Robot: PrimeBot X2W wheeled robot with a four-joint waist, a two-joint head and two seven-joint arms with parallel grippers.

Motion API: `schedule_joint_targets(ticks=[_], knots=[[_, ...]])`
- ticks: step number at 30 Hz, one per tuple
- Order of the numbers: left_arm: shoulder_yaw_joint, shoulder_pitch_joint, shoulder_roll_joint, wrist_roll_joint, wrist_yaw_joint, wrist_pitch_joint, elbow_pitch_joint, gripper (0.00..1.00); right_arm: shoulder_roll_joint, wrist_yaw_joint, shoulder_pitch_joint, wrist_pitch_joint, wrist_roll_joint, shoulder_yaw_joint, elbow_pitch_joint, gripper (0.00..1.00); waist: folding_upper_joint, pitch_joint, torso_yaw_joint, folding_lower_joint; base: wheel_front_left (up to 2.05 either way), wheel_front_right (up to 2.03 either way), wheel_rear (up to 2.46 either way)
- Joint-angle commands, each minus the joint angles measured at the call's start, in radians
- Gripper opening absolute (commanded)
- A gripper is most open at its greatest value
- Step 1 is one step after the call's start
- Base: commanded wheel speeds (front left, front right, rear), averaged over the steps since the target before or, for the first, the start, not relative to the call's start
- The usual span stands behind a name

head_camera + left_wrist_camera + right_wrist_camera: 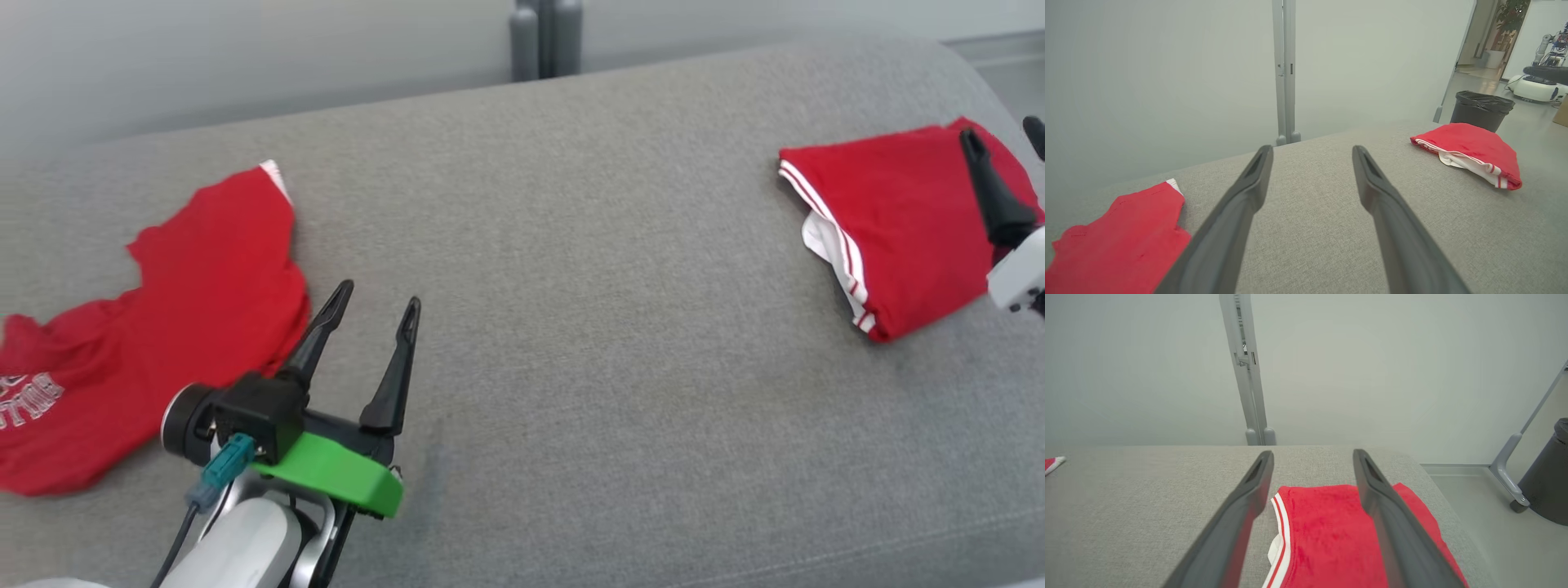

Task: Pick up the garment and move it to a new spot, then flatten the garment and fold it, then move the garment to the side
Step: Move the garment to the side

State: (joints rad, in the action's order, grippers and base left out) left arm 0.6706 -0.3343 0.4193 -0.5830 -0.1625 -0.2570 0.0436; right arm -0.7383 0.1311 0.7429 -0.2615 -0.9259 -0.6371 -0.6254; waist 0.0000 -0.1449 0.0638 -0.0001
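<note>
Lying near the right end of the big grey cloth cushion (571,327) is a folded red garment with white stripes (898,229). It sits close to the far right corner. A bit of white cloth peeks out from its left side.

The right tool (1002,129) is over this folded garment. Its two dark fingers are spread wide apart, and nothing is held between them. In the right wrist view, the tool (1312,454) points across the red cloth (1323,539) toward the far edge. The fingers do not touch the cloth.

A rumpled red shirt with white letters (163,327) lies spread out at the left end of the cushion. It is well apart from the folded one.

The left tool (380,295) is just beside this shirt, on its right side. Its fingers are wide open too, and it holds nothing. In the left wrist view, the tool (1311,150) points at the bare grey cloth between the shirt (1118,245) and the folded garment (1474,147).

A thin grey post (543,37) stands behind the far edge. A black bin (1480,110) stands on the floor past the right end.
</note>
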Motion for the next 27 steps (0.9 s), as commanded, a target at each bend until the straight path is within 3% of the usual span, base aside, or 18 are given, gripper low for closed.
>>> schedule_joint_targets(ticks=[1, 5, 9, 14, 23, 27], knots=[[-0.012, 0.029, -0.002, -0.010, -0.009, -0.006, 0.008, 1.00, 0.007, -0.001, -0.062, -0.003, 0.042, 0.050, 0.038, 1.00, 0.0000, 0.080, -0.079, 0.0001, 0.00, 0.00, 0.00], [-0.043, 0.073, 0.001, -0.022, -0.026, -0.009, 0.013, 1.00, 0.051, -0.001, -0.223, -0.003, 0.150, 0.196, 0.139, 1.00, 0.0000, 0.113, -0.108, 0.0001, 0.00, 0.00, 0.00], [-0.086, 0.128, -0.004, -0.028, -0.042, -0.009, 0.013, 1.00, 0.164, -0.001, -0.443, -0.003, 0.290, 0.418, 0.272, 1.00, 0.0000, 0.150, -0.134, 0.0001, 0.00, 0.00, 0.00], [-0.144, 0.179, -0.021, -0.014, -0.048, -0.009, 0.000, 1.00, 0.317, -0.001, -0.640, 0.002, 0.445, 0.589, 0.450, 1.00, 0.0000, 0.165, -0.142, 0.0001, 0.00, 0.00, 0.00], [-0.271, 0.287, -0.065, 0.036, -0.054, -0.008, -0.016, 1.00, 0.525, -0.001, -0.847, 0.013, 0.626, 0.692, 0.663, 1.00, 0.0000, 0.182, -0.143, 0.0001, 0.00, 0.00, 0.00], [-0.316, 0.319, -0.083, 0.064, -0.034, -0.008, -0.014, 1.00, 0.568, -0.001, -0.886, 0.015, 0.678, 0.697, 0.699, 1.00, 0.0000, 0.185, -0.135, 0.0001, 0.00, 0.00, 0.00]])
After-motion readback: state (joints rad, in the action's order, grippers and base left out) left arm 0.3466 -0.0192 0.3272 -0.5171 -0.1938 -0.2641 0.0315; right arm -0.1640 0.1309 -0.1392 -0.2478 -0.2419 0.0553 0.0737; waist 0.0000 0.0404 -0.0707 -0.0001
